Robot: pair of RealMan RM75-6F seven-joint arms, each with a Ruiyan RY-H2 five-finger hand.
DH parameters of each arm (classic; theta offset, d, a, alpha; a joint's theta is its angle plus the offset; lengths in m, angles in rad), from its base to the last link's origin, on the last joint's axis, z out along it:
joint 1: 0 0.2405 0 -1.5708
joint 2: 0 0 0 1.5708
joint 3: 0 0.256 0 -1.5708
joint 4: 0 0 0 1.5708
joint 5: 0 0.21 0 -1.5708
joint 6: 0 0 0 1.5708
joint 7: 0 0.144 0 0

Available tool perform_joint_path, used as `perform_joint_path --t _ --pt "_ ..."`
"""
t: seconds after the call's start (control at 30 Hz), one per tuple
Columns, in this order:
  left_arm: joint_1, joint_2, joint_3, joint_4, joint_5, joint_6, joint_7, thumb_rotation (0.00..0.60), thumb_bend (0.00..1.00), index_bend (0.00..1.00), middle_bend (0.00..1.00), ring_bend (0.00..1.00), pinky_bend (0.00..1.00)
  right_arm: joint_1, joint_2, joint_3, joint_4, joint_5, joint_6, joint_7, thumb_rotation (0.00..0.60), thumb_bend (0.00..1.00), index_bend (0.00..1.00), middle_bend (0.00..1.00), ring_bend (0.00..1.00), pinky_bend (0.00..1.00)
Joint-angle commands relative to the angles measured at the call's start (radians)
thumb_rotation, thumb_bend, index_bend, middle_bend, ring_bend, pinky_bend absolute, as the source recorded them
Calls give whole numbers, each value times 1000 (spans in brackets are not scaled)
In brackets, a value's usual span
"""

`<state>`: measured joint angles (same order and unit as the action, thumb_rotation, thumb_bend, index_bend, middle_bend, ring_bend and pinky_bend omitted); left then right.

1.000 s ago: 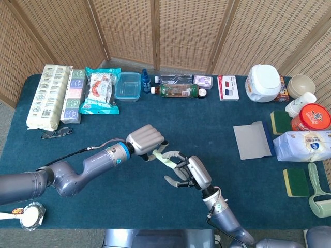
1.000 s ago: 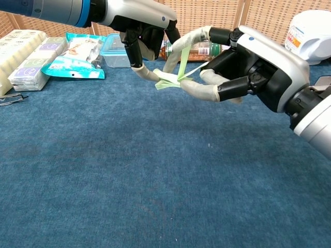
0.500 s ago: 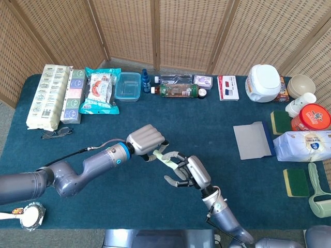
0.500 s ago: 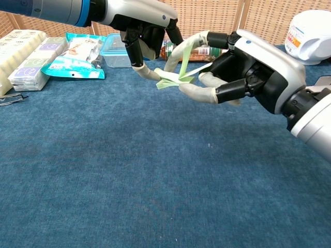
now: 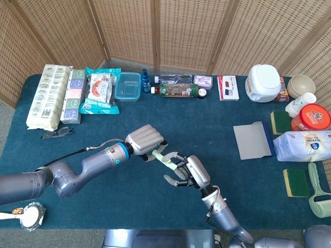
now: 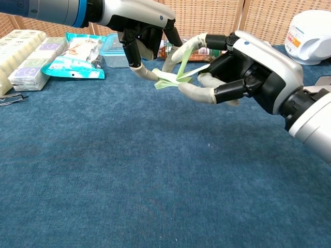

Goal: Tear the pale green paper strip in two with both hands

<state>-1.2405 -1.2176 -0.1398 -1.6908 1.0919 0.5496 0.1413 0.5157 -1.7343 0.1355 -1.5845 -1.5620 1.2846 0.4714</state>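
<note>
The pale green paper strip hangs above the blue cloth, folded and twisted between both hands; in the head view the strip shows as a short pale band. My left hand comes in from the upper left and pinches the strip's left end with its fingertips. My right hand reaches in from the right and pinches the other end between thumb and finger, other fingers spread. In the head view the left hand and right hand meet at mid-table.
Packets, a clear box and bottles line the far edge. A grey sheet, sponges and tubs sit at the right. Glasses lie at the left.
Both hands, with the strip between them, have stayed about where they were. The grips look unchanged.
</note>
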Motion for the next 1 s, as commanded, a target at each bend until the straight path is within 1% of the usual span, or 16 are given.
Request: perform_joint_path --t 0.03,0.47,0.67,1.0 --pt "4 2 0 -1 7 0 -5 600 420 667 1000 1000 903 0 -1 0 0 0 1 0 600 336 417 999 935 908" --pt "16 9 -2 -5 36 0 -27 600 420 665 1000 1000 903 6 -2 2 -3 6 -6 -2 600 393 448 1000 936 908" --pt "19 11 -3 -6 44 -1 -34 600 420 665 1000 1000 903 8 -2 2 -8 7 -9 -8 600 428 484 1000 939 908" --pt "25 13 -3 -3 55 -4 -44 600 420 663 1000 1000 903 10 -1 1 -11 13 -15 -14 600 467 484 1000 939 908"
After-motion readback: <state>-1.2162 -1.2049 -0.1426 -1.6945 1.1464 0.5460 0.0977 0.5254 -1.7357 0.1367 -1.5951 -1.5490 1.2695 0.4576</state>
